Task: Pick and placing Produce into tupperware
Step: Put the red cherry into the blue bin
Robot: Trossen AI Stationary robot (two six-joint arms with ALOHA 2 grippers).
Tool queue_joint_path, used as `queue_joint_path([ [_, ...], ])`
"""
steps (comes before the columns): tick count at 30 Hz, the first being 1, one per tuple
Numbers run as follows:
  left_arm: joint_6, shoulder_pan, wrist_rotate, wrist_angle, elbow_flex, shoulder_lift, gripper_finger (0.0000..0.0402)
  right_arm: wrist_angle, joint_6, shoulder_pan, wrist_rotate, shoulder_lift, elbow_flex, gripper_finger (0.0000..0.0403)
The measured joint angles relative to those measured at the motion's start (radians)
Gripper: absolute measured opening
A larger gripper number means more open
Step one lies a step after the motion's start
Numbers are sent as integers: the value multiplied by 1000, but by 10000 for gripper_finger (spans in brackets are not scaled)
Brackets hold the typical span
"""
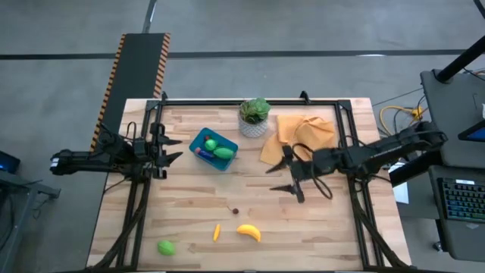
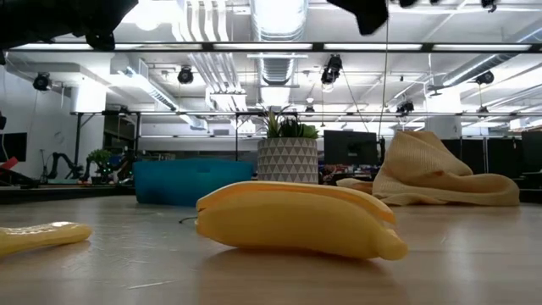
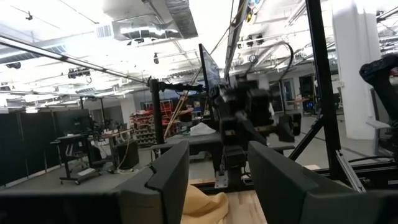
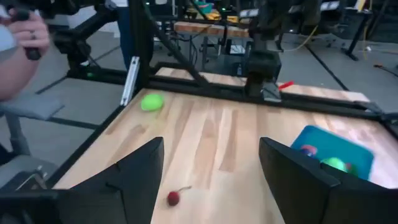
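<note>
the right hand [image 1: 286,176] is hovering over the middle of the light wooden tabletop [image 1: 189,220], fingers spread wide apart and gripping nothing. just behind it an orange-yellow cloth [image 1: 303,135] is lying crumpled, and beside the cloth a leafy plant in a patterned white pot [image 1: 255,118] is standing. well in front of this hand a tiny red cherry [image 4: 173,198] is lying on the planks, and farther toward the near edge a yellow banana [image 1: 248,232] and a small orange-yellow piece [image 1: 217,232] are resting close together; a green round fruit [image 1: 166,247] is sitting alone near the front left corner.

the left hand [image 1: 171,149] is waiting at the left edge of the tabletop, its fingers parted and empty. just beside it, toward the middle, the blue-teal tupperware [image 1: 198,139] is sitting, tilted relative to the tabletop edges, with two green pieces [image 1: 218,149] and a small purple-and-red piece [image 1: 203,152] inside.

a black metal frame [image 1: 227,101] is running around the tabletop. the floor around it is grey concrete, with a black ramp edged in orange-and-black stripes [image 1: 140,68] behind the left arm and a keyboard [image 1: 458,199] on a desk to the right. in the low view the room is showing white ceiling ducts [image 2: 279,25], hanging lights and dark monitors [image 2: 354,146]. in the right wrist view a person's sleeve and hand [image 4: 18,43] are showing beyond the tabletop.
</note>
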Motion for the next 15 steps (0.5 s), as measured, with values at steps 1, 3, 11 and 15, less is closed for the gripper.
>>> queue_joint_path([
  [1, 0, 0, 0, 0, 0, 0, 151, 40, 6, 10, 0, -5, -33, 256],
  [3, 0, 0, 0, 0, 0, 0, 151, 116, 34, 24, 0, -11, -87, 256],
  [11, 0, 0, -1, 3, 0, 3, 151, 159, 159, 29, -5, 55, -140, 256],
  [15, 1, 0, -1, 6, 0, 4, 151, 162, 174, 31, -21, 133, -111, 256],
])
